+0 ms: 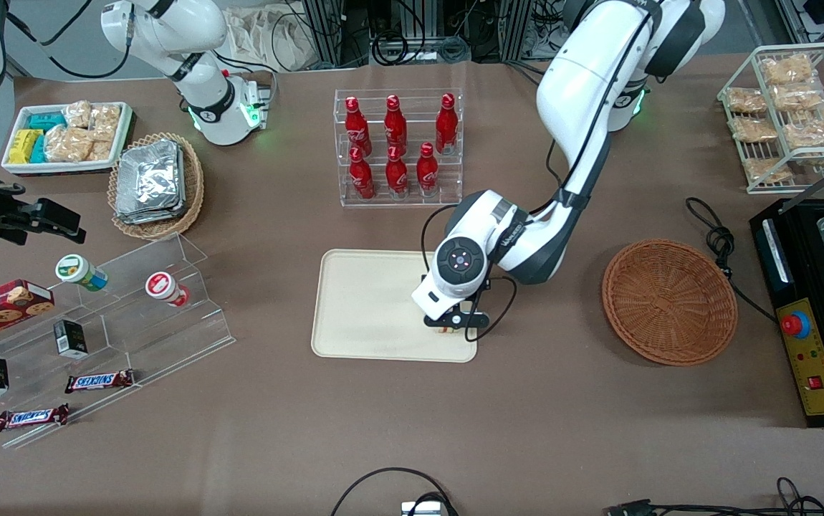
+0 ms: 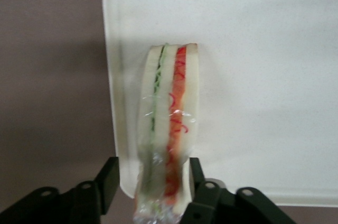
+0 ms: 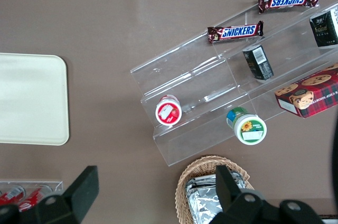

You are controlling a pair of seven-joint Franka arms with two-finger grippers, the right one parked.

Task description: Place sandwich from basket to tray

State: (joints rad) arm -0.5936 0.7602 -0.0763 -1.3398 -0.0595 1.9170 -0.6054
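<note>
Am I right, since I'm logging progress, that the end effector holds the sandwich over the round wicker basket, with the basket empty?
Not quite. The end effector grips the sandwich over a corner of the cream tray, not over the basket; the left wrist view shows the tray beneath the sandwich. The basket is indeed empty, as the front view shows.

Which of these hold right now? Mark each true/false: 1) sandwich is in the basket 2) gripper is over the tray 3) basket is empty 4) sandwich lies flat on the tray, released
1) False: the sandwich sits between the gripper fingers over the tray.
2) True: it is at the tray corner nearest the basket.
3) True.
4) False: it stands on edge, filling layers showing, fingers on both sides.
</note>
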